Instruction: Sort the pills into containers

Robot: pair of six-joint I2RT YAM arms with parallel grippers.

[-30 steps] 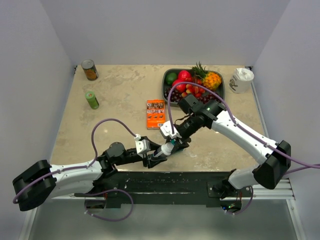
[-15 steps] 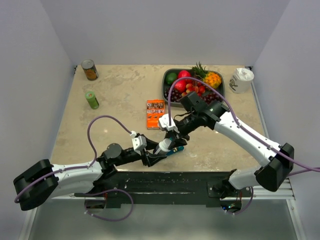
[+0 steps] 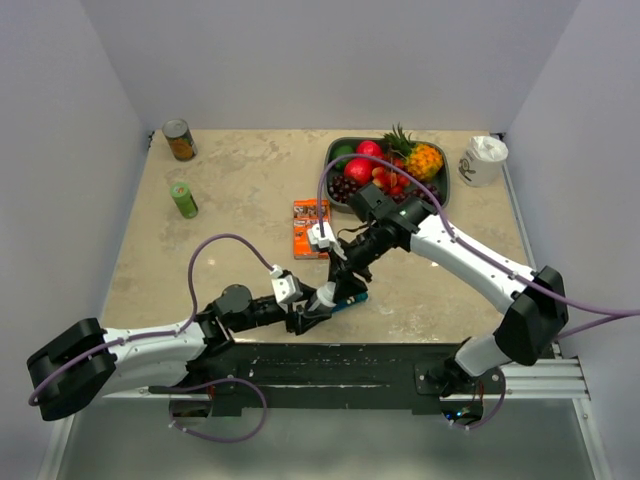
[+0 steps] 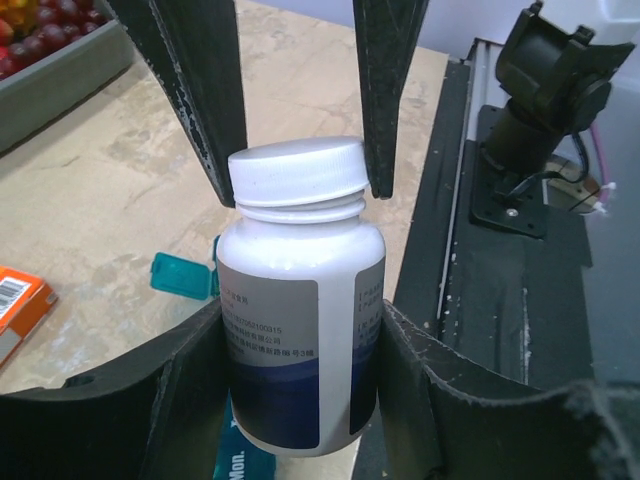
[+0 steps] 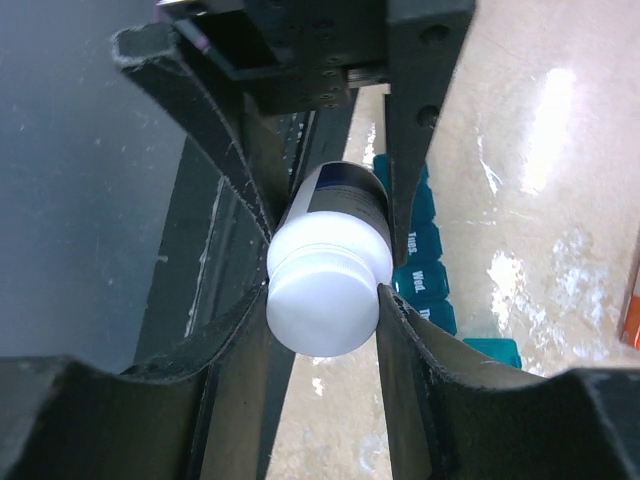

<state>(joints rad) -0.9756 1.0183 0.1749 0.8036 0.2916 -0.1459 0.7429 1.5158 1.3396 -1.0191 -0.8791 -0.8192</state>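
A small white bottle (image 4: 300, 330) with a blue-purple label stands tilted just above the table's near edge, and my left gripper (image 4: 302, 335) is shut on its body. My right gripper (image 5: 322, 298) is shut on the bottle's white cap (image 5: 322, 300), one finger (image 4: 200, 90) on each side of it. From above, the bottle (image 3: 325, 297) sits between the left gripper (image 3: 312, 310) and the right gripper (image 3: 340, 280). The teal containers (image 5: 425, 270) lie on the table right under the bottle, with one lid (image 4: 182, 275) flipped open. No pills show.
An orange box (image 3: 311, 228) lies just behind the grippers. A dark tray (image 3: 333, 152) of fruit stands at the back, with a white mug (image 3: 483, 160) to its right. A green can (image 3: 183, 199) and a tin (image 3: 179, 140) stand at the back left. The black base rail (image 3: 330, 365) borders the near edge.
The right arm's wrist has swung left, towards the orange box, with its jaws staying on the cap. The left arm and the bottle have barely shifted.
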